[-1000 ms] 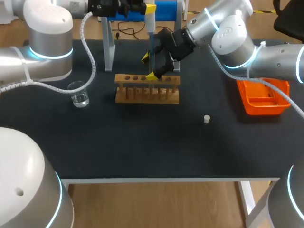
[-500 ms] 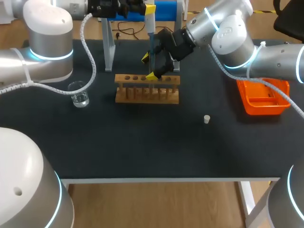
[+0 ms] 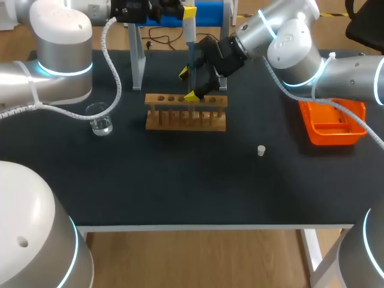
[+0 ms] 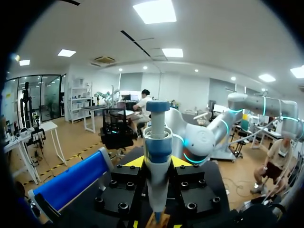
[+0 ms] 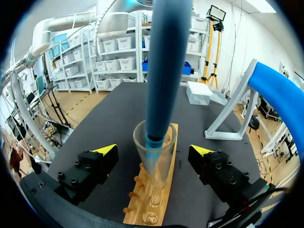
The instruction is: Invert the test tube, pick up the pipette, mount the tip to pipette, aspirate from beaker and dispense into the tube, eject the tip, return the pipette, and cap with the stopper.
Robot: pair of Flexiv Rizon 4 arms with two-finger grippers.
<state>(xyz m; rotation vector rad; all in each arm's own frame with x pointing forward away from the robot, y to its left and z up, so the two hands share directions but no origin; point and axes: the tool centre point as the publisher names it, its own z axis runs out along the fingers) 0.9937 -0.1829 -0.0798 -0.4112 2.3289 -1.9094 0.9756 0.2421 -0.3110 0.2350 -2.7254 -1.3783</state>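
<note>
Drift of the pipette (image 4: 156, 156) sideways is the risk I see: its tip reaches down inside the tube (image 5: 154, 152), so a small slip could scrape the glass, tilt the tube in the rack (image 3: 186, 120) or spill the dose. The left gripper (image 4: 156, 162) is clamped on the pipette, while the right gripper (image 5: 154, 149) stands wide apart, one finger each side of the tube and touching nothing, so nothing steadies it. The beaker (image 3: 100, 118) sits left of the rack, and the stopper (image 3: 261, 150) lies well apart on the right.

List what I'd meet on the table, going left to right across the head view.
Beaker, wooden tube rack, white stopper, orange tray.
</note>
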